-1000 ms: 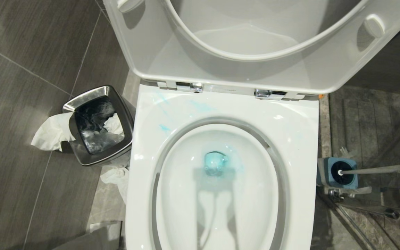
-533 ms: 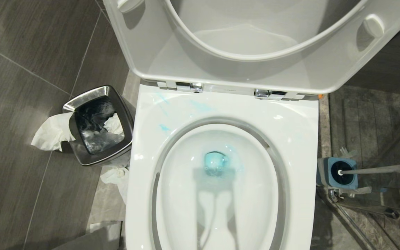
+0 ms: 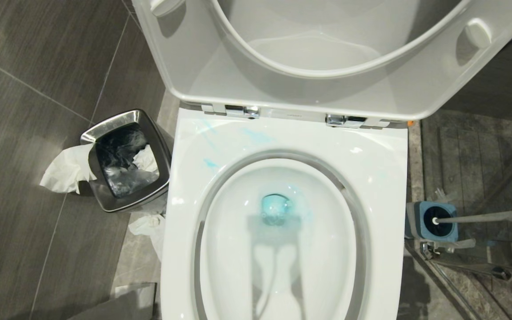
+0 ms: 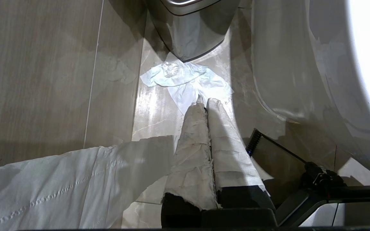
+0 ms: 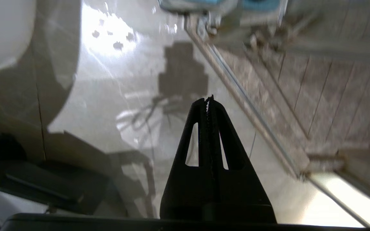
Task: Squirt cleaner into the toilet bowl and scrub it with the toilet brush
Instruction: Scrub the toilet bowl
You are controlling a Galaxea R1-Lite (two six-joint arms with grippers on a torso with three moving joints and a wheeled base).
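Observation:
The white toilet bowl (image 3: 385, 164) stands with seat and lid raised. Turquoise cleaner smears (image 3: 210, 164) streak its back left rim, and the water (image 3: 276, 209) in the basin is tinted blue-green. The toilet brush (image 3: 482, 217) rests in its blue holder (image 3: 416, 222) on the floor right of the bowl, black bristles down and white handle leaning right. Neither gripper shows in the head view. My left gripper (image 4: 204, 102) is shut and empty, its fingers wrapped in white paper, low beside the bowl's outer wall (image 4: 294, 64). My right gripper (image 5: 208, 100) is shut and empty above the floor.
A square steel waste bin (image 3: 105, 202) with a black liner stands left of the toilet, with crumpled tissue (image 3: 62, 171) beside it and more tissue (image 4: 185, 78) on the floor. A shower-door rail (image 5: 252, 109) runs along the floor on the right.

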